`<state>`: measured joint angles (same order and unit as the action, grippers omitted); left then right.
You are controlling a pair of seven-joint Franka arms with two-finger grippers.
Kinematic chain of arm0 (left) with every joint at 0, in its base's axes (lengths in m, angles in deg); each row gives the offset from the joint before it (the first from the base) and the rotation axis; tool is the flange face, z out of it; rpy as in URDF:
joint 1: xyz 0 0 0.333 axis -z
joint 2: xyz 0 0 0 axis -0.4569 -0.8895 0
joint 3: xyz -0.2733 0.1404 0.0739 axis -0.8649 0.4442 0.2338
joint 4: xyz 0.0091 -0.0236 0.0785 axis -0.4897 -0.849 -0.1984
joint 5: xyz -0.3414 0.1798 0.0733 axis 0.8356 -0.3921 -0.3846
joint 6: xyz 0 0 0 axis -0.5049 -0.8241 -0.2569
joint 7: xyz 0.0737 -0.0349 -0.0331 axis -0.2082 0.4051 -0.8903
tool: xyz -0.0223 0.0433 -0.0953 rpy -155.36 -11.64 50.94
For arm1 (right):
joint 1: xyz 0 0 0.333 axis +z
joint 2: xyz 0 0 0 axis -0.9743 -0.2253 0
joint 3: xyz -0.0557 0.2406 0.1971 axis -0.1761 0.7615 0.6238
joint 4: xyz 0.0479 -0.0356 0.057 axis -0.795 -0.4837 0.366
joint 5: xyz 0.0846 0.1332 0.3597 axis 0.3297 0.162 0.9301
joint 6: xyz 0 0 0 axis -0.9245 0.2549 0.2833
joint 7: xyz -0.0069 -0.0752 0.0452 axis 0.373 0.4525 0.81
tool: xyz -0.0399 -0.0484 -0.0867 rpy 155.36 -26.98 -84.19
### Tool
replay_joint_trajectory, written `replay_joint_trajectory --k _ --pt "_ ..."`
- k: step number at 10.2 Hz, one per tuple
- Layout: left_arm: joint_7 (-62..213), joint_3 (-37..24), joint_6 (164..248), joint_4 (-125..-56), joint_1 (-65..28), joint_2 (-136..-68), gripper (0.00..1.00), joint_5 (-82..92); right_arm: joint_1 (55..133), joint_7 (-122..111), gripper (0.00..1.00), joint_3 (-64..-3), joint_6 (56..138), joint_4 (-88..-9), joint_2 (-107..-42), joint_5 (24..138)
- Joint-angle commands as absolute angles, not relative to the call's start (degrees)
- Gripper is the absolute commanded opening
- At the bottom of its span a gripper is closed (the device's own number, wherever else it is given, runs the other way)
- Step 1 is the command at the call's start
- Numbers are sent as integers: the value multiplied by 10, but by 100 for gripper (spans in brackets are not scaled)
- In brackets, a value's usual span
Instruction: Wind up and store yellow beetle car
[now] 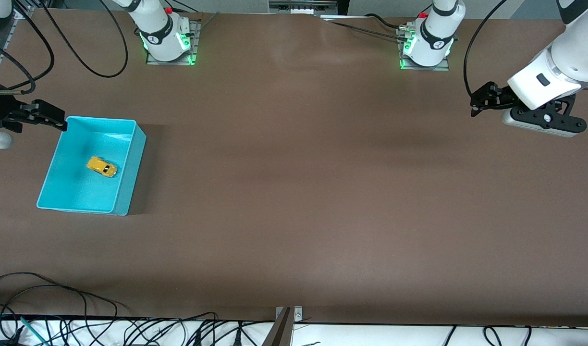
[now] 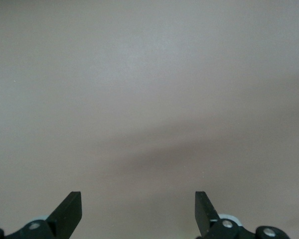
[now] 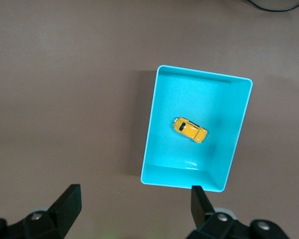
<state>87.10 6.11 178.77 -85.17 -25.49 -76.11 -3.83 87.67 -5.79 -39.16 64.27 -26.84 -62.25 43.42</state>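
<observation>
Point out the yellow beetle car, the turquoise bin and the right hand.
yellow beetle car (image 1: pixel 102 166), front view, roof.
turquoise bin (image 1: pixel 130 175), front view, side wall.
right hand (image 3: pixel 135 200), right wrist view, gap between open fingertips.

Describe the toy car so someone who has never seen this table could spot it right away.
Look toward the right arm's end of the brown table for the turquoise bin, the only container there. The car lies on the bin's floor near its middle. It is tiny, rounded and yellow-orange with dark windows, the one thing in the bin.

Front view high, facing the bases; right wrist view looks down, sharing turquoise bin (image 1: pixel 123 168) (image 3: pixel 148 144); left wrist view high above bare table (image 2: pixel 149 74).
</observation>
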Motion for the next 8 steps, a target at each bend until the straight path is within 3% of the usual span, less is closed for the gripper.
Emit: replay_joint_trajectory --k 1,8 --pt "877 59 1780 -849 -260 -754 100 -30 856 -65 100 -372 686 -335 -578 424" --pt "877 60 1780 -849 -260 -754 100 -30 831 -87 100 -343 683 -329 -580 431"
